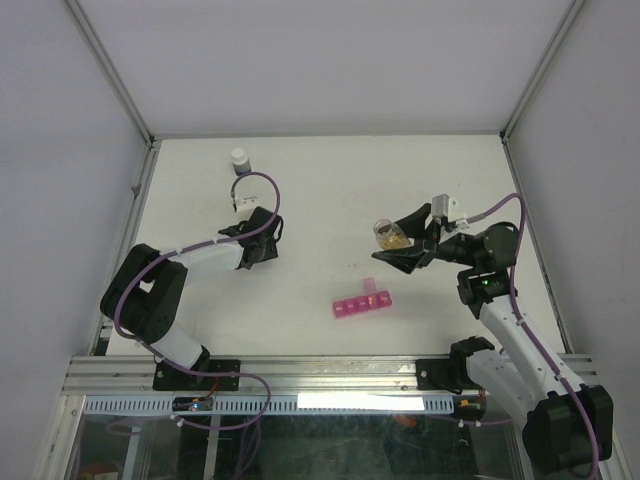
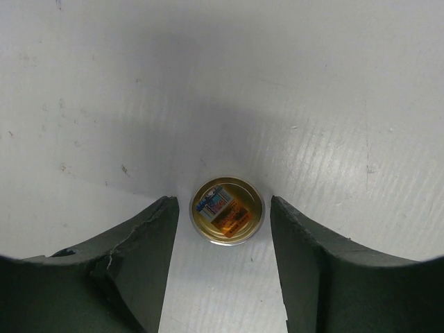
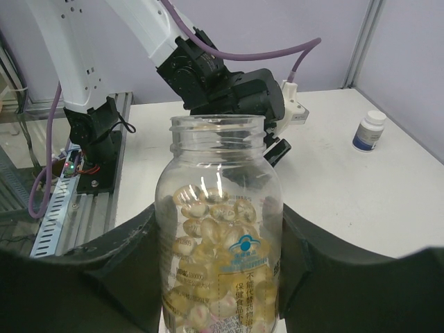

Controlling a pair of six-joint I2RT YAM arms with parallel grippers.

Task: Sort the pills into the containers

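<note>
The pink strip of containers (image 1: 362, 303) lies mid-table with one lid standing open. My right gripper (image 1: 405, 250) is shut on a clear uncapped bottle (image 1: 388, 234) and holds it above the table. In the right wrist view the bottle (image 3: 220, 173) stands upright between the fingers of the right gripper (image 3: 218, 215), about two-thirds full of pale yellow pills (image 3: 208, 236). My left gripper (image 1: 262, 243) hangs low over the table. Seen from the left wrist, the left gripper (image 2: 224, 205) is open, and a round gold cap (image 2: 227, 210) lies flat between the fingertips, touching neither.
A small white bottle with a white cap (image 1: 240, 161) stands at the back left of the table, also visible as the white-capped bottle (image 3: 368, 130) in the right wrist view. The white enclosure walls rise on three sides.
</note>
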